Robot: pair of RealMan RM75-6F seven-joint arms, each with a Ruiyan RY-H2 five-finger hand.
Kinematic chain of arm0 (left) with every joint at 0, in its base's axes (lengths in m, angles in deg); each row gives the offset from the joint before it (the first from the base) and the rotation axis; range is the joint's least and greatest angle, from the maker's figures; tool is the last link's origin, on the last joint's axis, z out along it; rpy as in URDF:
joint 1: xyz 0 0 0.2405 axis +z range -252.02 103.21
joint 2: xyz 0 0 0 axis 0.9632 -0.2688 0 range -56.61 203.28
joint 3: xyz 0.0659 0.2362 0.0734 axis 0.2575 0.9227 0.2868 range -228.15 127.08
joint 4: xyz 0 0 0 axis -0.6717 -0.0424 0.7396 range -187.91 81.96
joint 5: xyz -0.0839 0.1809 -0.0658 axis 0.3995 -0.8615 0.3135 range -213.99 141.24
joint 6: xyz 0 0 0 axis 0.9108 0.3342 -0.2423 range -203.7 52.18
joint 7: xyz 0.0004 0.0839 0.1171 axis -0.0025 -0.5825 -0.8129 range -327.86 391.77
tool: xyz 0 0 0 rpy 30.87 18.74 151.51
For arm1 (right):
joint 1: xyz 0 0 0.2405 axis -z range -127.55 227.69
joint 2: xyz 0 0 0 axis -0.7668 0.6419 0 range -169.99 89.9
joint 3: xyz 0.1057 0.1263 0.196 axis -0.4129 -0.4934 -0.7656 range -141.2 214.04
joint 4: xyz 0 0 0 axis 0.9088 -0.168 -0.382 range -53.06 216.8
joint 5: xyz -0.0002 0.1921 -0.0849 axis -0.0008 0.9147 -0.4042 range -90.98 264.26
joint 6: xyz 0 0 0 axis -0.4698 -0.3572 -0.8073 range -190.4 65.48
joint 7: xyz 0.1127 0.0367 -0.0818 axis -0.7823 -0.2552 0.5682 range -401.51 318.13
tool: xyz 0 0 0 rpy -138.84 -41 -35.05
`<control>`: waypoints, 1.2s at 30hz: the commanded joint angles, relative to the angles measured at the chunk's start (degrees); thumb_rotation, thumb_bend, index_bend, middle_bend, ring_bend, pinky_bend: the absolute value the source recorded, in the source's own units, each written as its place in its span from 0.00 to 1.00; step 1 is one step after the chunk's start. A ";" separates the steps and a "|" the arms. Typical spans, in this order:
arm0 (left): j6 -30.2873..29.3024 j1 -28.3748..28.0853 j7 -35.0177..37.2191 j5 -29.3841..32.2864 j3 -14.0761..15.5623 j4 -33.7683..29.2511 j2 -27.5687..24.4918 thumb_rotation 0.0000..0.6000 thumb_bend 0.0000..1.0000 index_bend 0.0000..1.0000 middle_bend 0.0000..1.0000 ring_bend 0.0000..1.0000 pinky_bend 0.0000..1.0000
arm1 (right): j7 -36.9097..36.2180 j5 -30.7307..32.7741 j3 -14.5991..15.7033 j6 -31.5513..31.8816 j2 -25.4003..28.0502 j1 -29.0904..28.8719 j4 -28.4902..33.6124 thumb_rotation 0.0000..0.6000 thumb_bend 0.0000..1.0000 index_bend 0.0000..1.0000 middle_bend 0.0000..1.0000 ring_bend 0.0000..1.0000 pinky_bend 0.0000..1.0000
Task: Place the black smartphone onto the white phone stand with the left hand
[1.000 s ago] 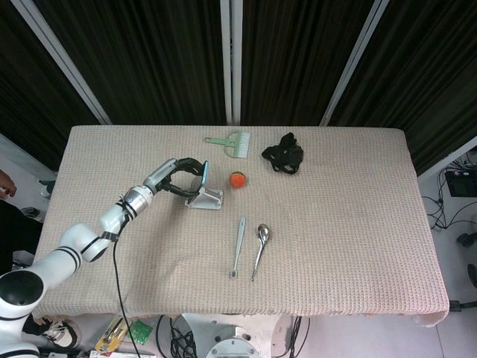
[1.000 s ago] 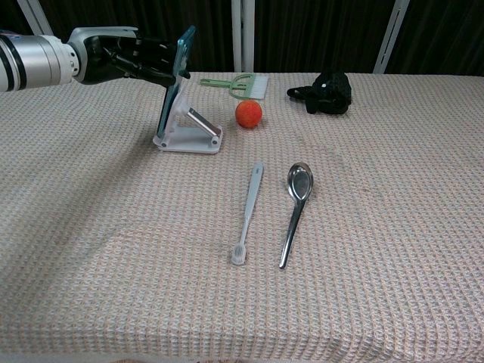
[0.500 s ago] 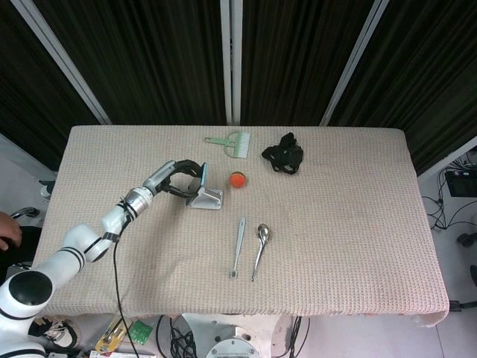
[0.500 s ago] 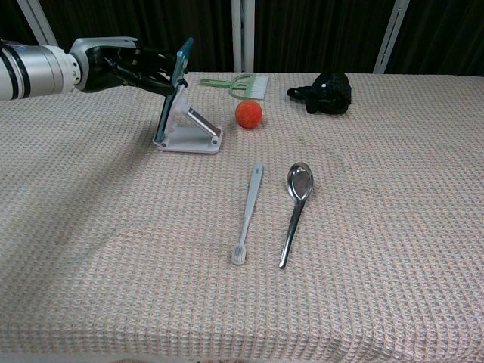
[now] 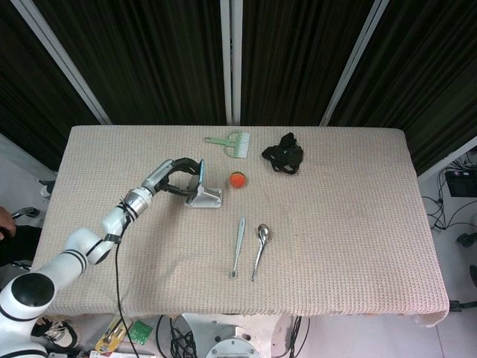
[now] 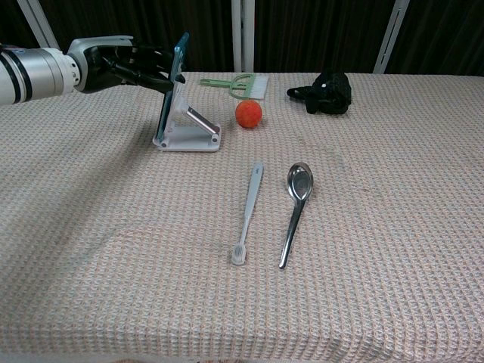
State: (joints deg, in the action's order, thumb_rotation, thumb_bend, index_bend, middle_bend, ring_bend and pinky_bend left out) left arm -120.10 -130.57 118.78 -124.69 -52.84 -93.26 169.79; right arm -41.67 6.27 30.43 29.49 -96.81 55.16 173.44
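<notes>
The black smartphone [image 6: 173,85], edged in teal, stands steeply on its short edge against the white phone stand [image 6: 190,134], its lower end down at the stand's base. My left hand [image 6: 134,63] reaches in from the left and grips the phone's upper part from behind. In the head view the left hand [image 5: 177,174] curls around the smartphone [image 5: 200,176] just above the phone stand [image 5: 206,199]. How firmly the phone sits in the stand's lip is hidden. The right hand appears in neither view.
An orange ball [image 6: 248,113] lies just right of the stand. A green brush [image 6: 242,85] and a black bundle [image 6: 325,92] sit at the far edge. A toothbrush [image 6: 249,212] and a metal spoon [image 6: 296,203] lie side by side nearer the front.
The phone has tipped up slightly steeper against the stand. The left hand drew back slightly to the left, still on the phone.
</notes>
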 commanded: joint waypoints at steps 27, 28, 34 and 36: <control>-0.15 1.68 -4.37 2.02 -0.81 -3.27 -0.58 1.00 0.38 0.59 0.69 0.30 0.21 | 0.42 0.48 0.04 -1.00 0.32 -0.29 0.26 1.00 0.24 0.00 0.00 0.00 0.00; -0.16 1.72 -4.36 1.99 -0.78 -3.27 -0.55 1.00 0.37 0.58 0.68 0.30 0.21 | 0.46 0.49 0.04 -1.02 0.33 -0.31 0.29 1.00 0.24 0.00 0.00 0.00 0.00; -0.48 1.89 -3.68 1.47 -0.47 -3.47 -0.64 1.00 0.28 0.35 0.43 0.25 0.21 | 0.67 0.64 0.04 -1.28 0.22 -0.43 0.29 1.00 0.24 0.00 0.00 0.00 0.00; -0.64 1.95 -3.14 1.37 -0.45 -3.53 -0.67 1.00 0.21 0.20 0.27 0.21 0.21 | 0.73 0.62 0.00 -1.26 0.25 -0.47 0.37 1.00 0.24 0.00 0.00 0.00 0.00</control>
State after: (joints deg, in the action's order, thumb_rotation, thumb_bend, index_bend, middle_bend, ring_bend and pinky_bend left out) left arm -120.59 -128.66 115.42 -123.24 -53.30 -96.73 169.15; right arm -40.96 6.90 30.43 28.23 -96.55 54.70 173.80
